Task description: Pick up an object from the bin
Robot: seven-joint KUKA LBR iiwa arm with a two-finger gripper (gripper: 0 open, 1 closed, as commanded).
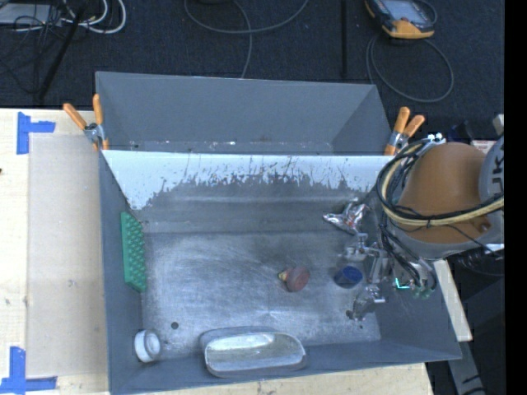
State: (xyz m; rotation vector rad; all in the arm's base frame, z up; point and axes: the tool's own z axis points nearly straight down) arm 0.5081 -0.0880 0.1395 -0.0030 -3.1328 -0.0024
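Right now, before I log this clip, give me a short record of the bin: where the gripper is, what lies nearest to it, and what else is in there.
gripper: low at the right side of the grey bin
nearest thing: small blue round thing, just left of the gripper
next nearest: brownish round thing, mid-floor
left wall: green ridged strip
front left corner: small white cap
front wall: clear oval dish

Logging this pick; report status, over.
Gripper at the right side of the bin. Small blue thing right beside it, no hold seen. Reddish-brown lump further left, clear of it.
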